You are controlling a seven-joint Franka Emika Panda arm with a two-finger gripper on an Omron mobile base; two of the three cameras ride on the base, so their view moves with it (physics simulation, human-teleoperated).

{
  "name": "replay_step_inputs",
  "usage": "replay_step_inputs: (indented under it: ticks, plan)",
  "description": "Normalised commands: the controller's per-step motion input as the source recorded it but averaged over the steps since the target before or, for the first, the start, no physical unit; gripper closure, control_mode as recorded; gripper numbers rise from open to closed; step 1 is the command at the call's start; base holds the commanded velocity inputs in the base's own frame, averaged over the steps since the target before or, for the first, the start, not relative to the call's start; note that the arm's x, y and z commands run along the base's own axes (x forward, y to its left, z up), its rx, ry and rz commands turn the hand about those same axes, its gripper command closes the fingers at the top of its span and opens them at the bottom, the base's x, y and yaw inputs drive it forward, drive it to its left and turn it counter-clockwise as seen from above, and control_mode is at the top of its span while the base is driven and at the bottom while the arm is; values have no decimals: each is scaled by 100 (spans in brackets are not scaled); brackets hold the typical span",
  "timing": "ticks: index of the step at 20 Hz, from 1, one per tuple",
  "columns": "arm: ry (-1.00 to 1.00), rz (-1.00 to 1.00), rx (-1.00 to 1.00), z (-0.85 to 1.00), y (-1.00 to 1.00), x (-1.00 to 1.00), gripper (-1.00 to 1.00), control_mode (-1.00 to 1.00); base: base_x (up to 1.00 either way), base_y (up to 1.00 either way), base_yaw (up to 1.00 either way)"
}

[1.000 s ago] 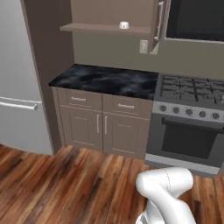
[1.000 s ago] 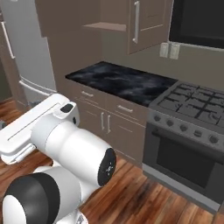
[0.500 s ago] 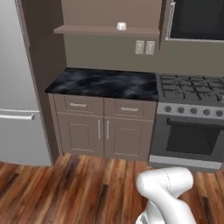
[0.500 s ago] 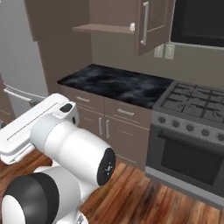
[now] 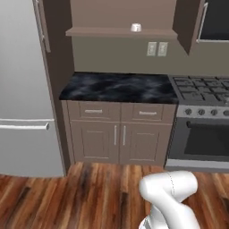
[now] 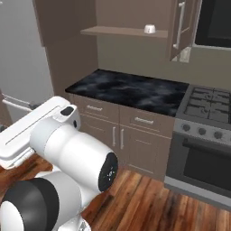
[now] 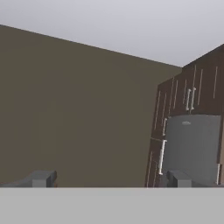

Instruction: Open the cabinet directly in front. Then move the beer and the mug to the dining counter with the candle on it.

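Note:
The open right door of a brown wall cabinet hangs at the upper right beside the microwave. Its long silver bar handle is vertical. To its left a small squat white thing sits inside the open cabinet; it is too small to tell whether it is the mug. The beer and the candle are out of view. My gripper is open with nothing between its fingertips. It faces an olive wall, far from the cabinet.
A black marble worktop over grey-taupe drawers and doors stands below the wall cabinet. A grey fridge is at its left, a stove at its right. Wood floor lies between. Dark brown tall cabinets are in the hand view.
The whole picture has shifted right and grown: the base has moved, bringing more of the fridge into view and pushing the wall cabinet's open right door to the edge. The gripper stays open.

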Motion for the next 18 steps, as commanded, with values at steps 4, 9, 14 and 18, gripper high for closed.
replay_step_inputs:
  ticks: [4,9,14,18]
  plan:
    - [0,0,0,0,0,0,-100,100,30,63,-21]
    - [0,0,0,0,0,0,-100,100,28,31,-23]
    - [0,0,0,0,0,0,-100,100,31,20,-25]
    - [0,0,0,0,0,0,-100,100,33,11,-30]
